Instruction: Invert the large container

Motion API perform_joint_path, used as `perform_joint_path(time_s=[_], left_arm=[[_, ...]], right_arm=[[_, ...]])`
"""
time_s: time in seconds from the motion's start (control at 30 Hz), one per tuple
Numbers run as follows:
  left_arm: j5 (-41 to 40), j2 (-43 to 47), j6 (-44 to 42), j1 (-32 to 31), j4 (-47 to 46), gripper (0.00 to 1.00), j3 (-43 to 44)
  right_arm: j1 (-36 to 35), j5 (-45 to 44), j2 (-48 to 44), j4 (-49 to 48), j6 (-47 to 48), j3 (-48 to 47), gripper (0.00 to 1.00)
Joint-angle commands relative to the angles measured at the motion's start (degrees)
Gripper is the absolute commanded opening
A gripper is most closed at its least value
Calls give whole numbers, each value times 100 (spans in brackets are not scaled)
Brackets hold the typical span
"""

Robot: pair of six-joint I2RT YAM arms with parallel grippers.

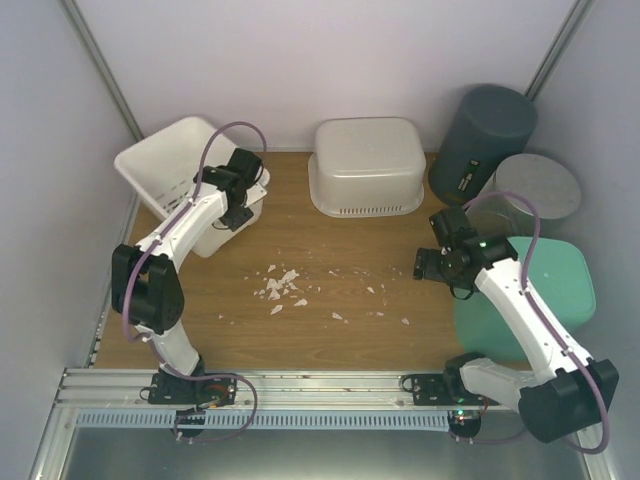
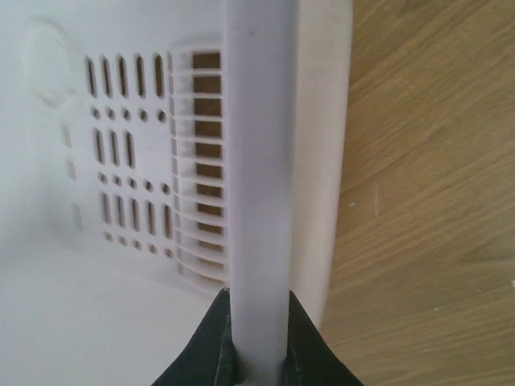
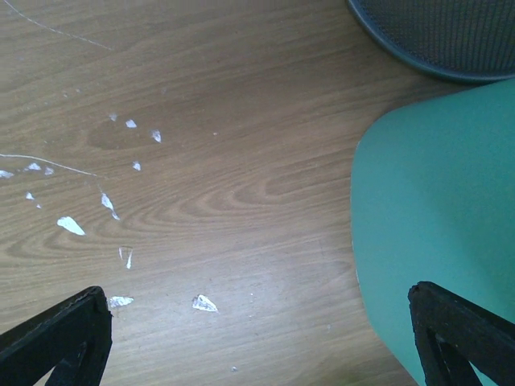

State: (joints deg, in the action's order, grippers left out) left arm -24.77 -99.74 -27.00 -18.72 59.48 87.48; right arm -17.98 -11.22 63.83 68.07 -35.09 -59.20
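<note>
Left wrist view: the large white container [image 2: 121, 201] has its rim pinched between the closed jaws of the left gripper [image 2: 259, 358]. Seen from above, it sits tilted at the far-left corner of the table [image 1: 330, 250]. The right gripper [image 3: 257, 330] hangs wide open over the wood beside a teal tub [image 3: 434, 225], holding nothing.

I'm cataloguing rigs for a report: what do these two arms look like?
The left arm and right arm have white links, black joints and black fingers; each carries a purple cable; a green light glows near the right wrist.
</note>
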Motion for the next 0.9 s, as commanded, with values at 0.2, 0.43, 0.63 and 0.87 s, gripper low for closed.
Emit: perform_joint_path(time_s=[0.2, 0.43, 0.63, 0.87], left_arm=[[1247, 187, -418, -14, 1315, 0, 967], [2373, 481, -594, -53, 1836, 0, 2454], [3999, 805, -520, -10, 1838, 0, 2785], [6513, 1029, -255, 8, 1617, 0, 3167]], right_arm=[[36, -7, -132, 100, 323, -637, 100], [33, 31, -64, 175, 466, -1209, 100], [33, 106, -65, 173, 546, -1704, 100], [32, 122, -105, 224, 516, -2081, 100]])
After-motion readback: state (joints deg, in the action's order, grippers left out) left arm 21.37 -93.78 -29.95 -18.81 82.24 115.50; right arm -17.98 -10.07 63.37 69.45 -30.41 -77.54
